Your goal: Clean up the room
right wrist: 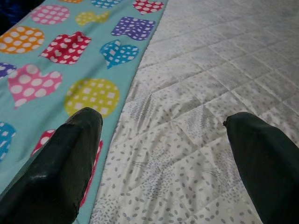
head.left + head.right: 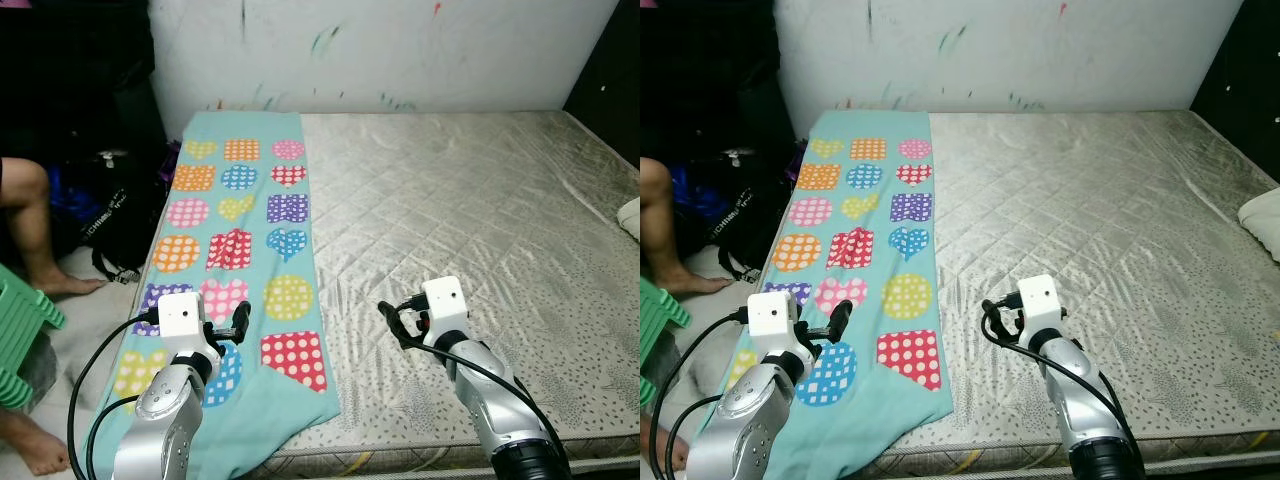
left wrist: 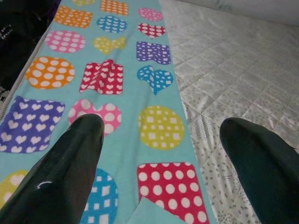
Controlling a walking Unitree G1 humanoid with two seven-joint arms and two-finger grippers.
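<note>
While both arms reach over the near edge of the mattress (image 2: pixel 480 200), neither holds anything. Left tool (image 2: pixel 228 330) hovers over the towel (image 2: pixel 240 250) near its front end, fingers (image 3: pixel 70 172) apart. Right tool (image 2: pixel 400 322) hovers over bare mattress just beside the towel's right edge, fingers (image 1: pixel 65 158) apart too. The towel – teal, with dotted hearts, circles and squares – lies lengthwise along the mattress's left edge, from the wall (image 2: pixel 400 50) to the near edge, where its front end hangs over. Small ridge of fabric at the red patch (image 3: pixel 102 76) mid-towel. A white pillow (image 2: pixel 1262 222) at the mattress's right edge. On the floor left of the bed: a person's legs (image 2: pixel 35 225), a black bag (image 2: pixel 110 215), a green stool (image 2: pixel 20 335).
</note>
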